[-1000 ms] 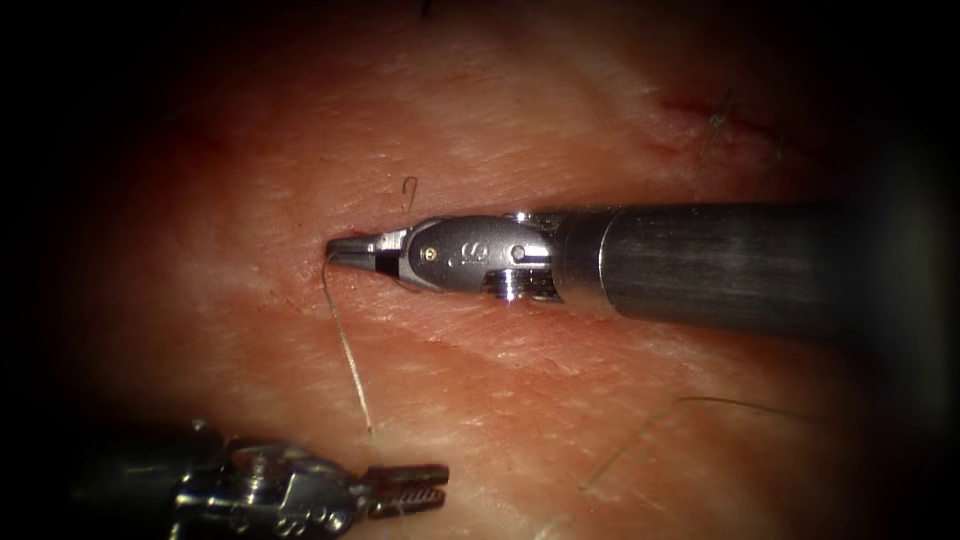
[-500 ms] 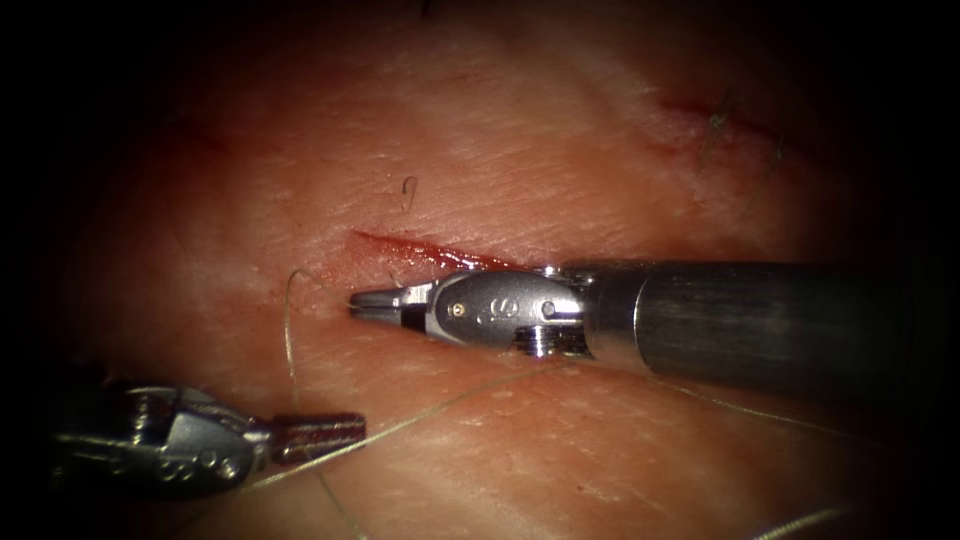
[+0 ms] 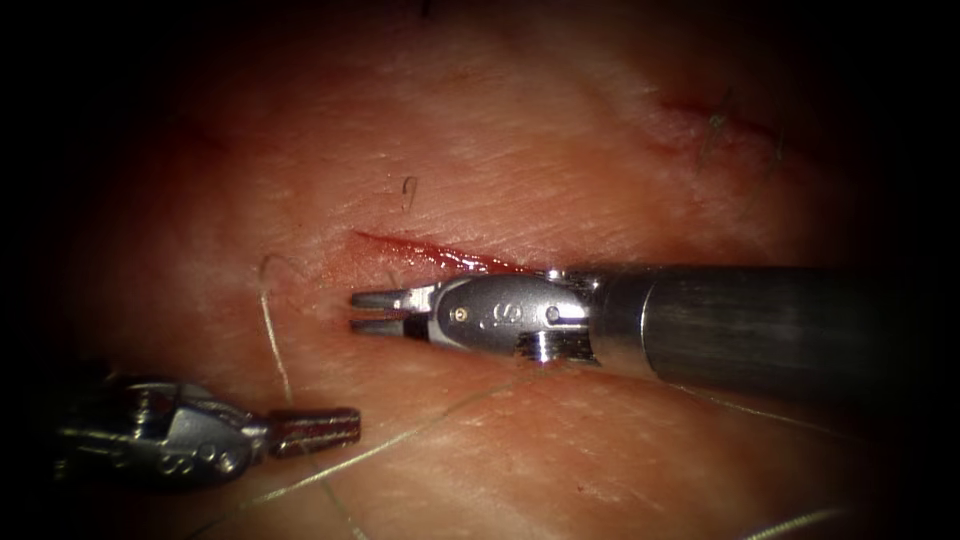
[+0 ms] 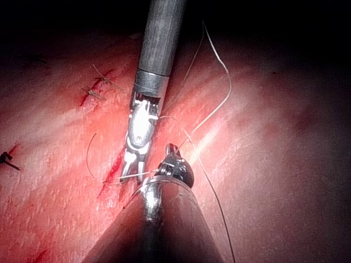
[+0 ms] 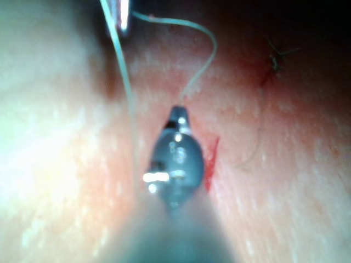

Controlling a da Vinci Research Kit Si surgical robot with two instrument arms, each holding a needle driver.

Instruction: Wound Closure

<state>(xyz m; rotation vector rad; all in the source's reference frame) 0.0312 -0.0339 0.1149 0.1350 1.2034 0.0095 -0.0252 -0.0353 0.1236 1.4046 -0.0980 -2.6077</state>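
Endoscope view. Tissue (image 3: 520, 130): pale pink pork belly across the field. Cut (image 3: 430, 252): a short red slit near the centre, wet with red fluid, running down to the right until the right tool's shaft covers it. Right tool (image 3: 378, 312): enters from the right, lying just below the cut; its fingers (image 3: 380, 299) stand slightly parted, with nothing between them. Left tool (image 3: 318, 432): low on the left, fingers pressed together; thread passes at their tip, but a grip on it cannot be confirmed. Thread (image 3: 272, 345): one strand curves down from the tissue left of the cut toward the left tool; a second, longer strand runs from below the left tool up to the right, under the right tool's shaft, and on to the right edge. Older stitched cut (image 3: 715, 118): upper right, dark thread ends standing out of it. Needle: cannot be made out.

Left wrist view. Right tool (image 4: 131, 171): tip at the end of the cut (image 4: 114, 172), fingers a little apart and empty. Thread (image 4: 222, 104): loops from beside the left tool's wrist (image 4: 174, 167).

Right wrist view. Right tool's wrist (image 5: 176, 159): beside the cut (image 5: 211, 161). Thread (image 5: 123, 87): two strands, one straight, one arched.
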